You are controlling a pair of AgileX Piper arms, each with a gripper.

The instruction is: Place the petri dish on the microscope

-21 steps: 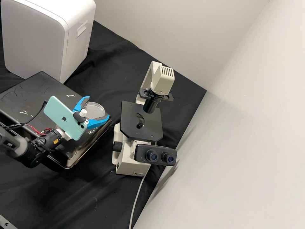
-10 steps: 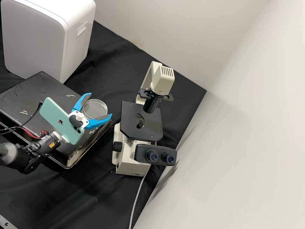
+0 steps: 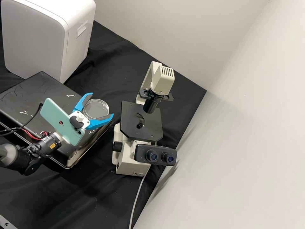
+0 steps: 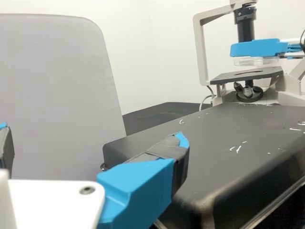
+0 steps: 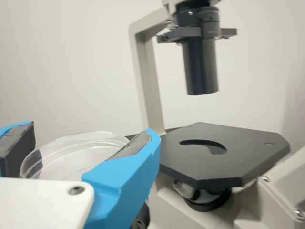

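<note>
Since the right gripper (image 3: 100,105) has its jaws clamped on the petri dish (image 5: 71,155), held between them and short of the microscope (image 3: 130,159) stage (image 5: 248,152) ahead, I judge two risks: the thin rim slipping from the pads, or a jaw striking the black lens tube (image 5: 200,57) above the stage. Left gripper (image 4: 93,136): jaws apart, nothing between.

White cabinet (image 3: 47,35), scuffed black case (image 3: 28,95)

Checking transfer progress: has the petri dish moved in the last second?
Yes, slightly: the petri dish, in the right tool, has edged toward the microscope stage.
</note>
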